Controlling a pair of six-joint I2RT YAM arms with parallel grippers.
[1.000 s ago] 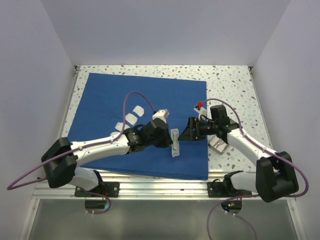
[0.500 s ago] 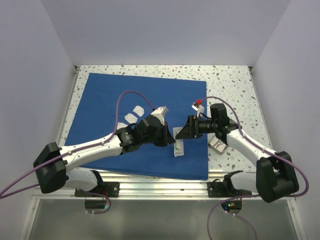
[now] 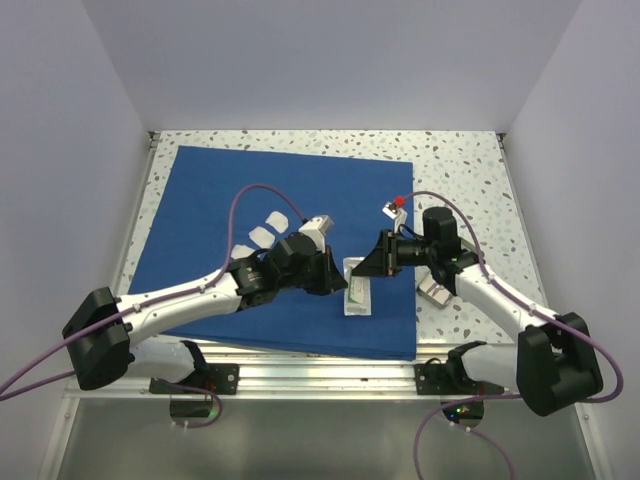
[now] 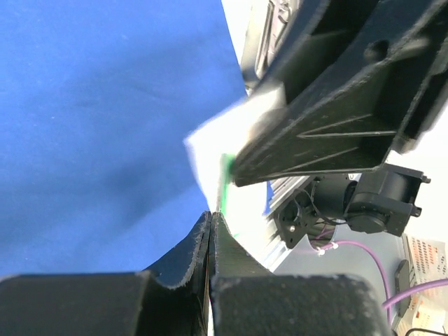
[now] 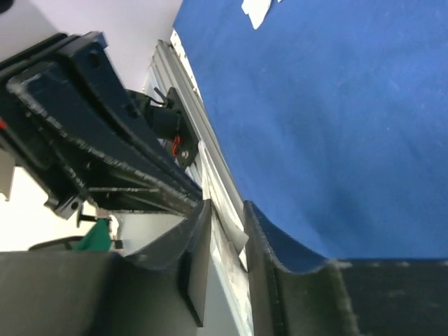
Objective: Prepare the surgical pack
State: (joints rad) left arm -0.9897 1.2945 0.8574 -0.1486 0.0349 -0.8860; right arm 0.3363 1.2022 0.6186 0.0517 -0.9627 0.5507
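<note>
Royal-blue cloth, the drape [image 3: 220,200], lies spread flat over most of a speckled counter [image 3: 460,170], its near edge running along the metal rail in front of the arm bases. Near the drape's near right part sits the clear packet [image 3: 357,290], a narrow, pale, oblong sleeve with a thin green stripe along it, set between the two arms' ends. The left tool [image 3: 338,282] meets the packet's left edge. In the left wrist view its fingers [image 4: 182,259] are pressed together, and the green stripe runs straight into their tips, so they pinch the packet's rim. The right tool [image 3: 370,268] comes at the packet from the other side. In the right wrist view its fingers [image 5: 280,252] stand a narrow gap apart with the packet's white edge between them; whether they press it cannot be told. White gauze squares [image 3: 268,228] lie in a short row on the drape, behind the left arm. The silver tray [image 3: 436,292] rests on bare counter just beside the drape's right edge, partly hidden under the right arm. A small red-tipped item [image 3: 397,207] is mounted on the right arm's wrist.
</note>
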